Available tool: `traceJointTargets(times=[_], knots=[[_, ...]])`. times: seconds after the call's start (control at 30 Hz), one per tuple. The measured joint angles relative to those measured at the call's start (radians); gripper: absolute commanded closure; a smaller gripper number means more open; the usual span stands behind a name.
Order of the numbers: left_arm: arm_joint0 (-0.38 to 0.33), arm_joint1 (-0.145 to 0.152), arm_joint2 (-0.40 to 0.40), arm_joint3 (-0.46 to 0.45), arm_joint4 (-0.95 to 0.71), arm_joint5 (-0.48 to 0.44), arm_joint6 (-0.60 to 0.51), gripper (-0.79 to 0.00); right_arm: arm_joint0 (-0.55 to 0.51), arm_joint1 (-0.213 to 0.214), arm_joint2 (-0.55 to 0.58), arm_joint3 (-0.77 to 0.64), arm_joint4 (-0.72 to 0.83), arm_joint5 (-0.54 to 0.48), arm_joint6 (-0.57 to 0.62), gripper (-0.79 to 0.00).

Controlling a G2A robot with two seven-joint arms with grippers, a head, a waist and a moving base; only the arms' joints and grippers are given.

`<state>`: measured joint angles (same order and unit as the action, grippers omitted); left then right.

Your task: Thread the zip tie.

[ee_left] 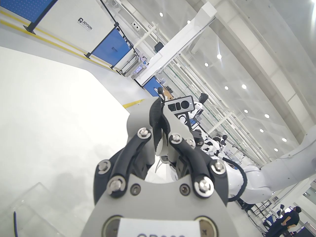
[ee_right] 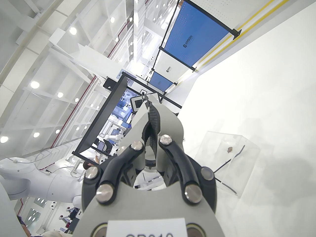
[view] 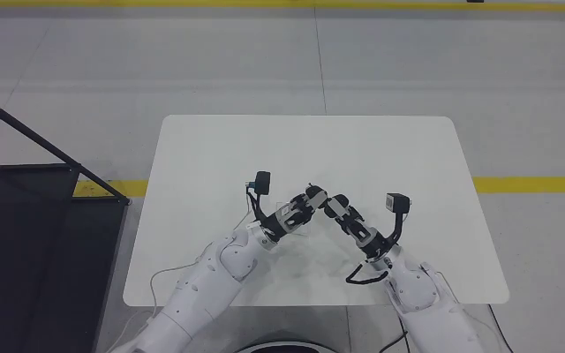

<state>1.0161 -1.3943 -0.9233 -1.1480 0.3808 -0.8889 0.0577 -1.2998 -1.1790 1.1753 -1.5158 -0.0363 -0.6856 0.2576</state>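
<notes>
1. The left pincer [ee_left: 159,109] was clenched, its black pads pressed flat together. What lay between them could not be made out.
2. The right pincer [ee_right: 147,107] was likewise clenched. A thin dark sliver [ee_right: 144,97] projected just past its tips, and I judged this to be the zip tie, pinched near one end.
3. In the top view both pincers were raised above the white counter [view: 397,159], tips nearly touching and angled toward each other. This posture suits feeding a tail into a head, with one arm steadying and the other guiding.
4. A clear box [ee_right: 229,149] sat on the counter near the arms and held one or two dark strips [ee_right: 238,152], probably further ties, within easy reach of either arm.
5. Whether the tail had entered the head could not be told, as the meeting point was too small to resolve. I judged the threading to be at the alignment stage.
6. Risk noted: with so short a length exposed, a slight misalignment could bend the tip aside instead of seating it.
</notes>
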Motion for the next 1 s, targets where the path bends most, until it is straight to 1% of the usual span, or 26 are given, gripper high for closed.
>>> traceJointTargets(times=[0.33,0.43,0.57,0.63,0.93,0.97,1.0], knots=[[0.003,-0.006,-0.013,0.002,0.018,0.006,0.006,0.0,-0.002,-0.003,0.006,0.0,-0.004,-0.001,0.009,0.0],[0.005,-0.008,-0.017,0.002,0.028,0.006,0.011,0.0,-0.003,-0.004,0.007,0.0,-0.005,0.002,0.013,-0.197],[0.006,-0.01,-0.024,0.003,0.041,0.006,0.019,0.0,-0.002,-0.005,0.008,0.0,-0.009,0.008,0.018,-0.32],[0.006,-0.01,-0.03,0.003,0.051,0.008,0.024,0.0,-0.003,-0.005,0.01,-0.002,-0.014,0.011,0.017,-0.351],[0.015,-0.007,-0.063,-0.008,0.067,-0.002,0.03,0.0,-0.02,-0.005,0.029,-0.015,-0.028,0.014,0.009,-0.397],[0.016,-0.007,-0.067,-0.01,0.068,-0.002,0.029,0.0,-0.022,-0.005,0.033,-0.017,-0.028,0.013,0.008,-0.406],[0.018,-0.006,-0.069,-0.011,0.069,-0.003,0.028,0.0,-0.024,-0.004,0.036,-0.017,-0.028,0.013,0.008,-0.437]])
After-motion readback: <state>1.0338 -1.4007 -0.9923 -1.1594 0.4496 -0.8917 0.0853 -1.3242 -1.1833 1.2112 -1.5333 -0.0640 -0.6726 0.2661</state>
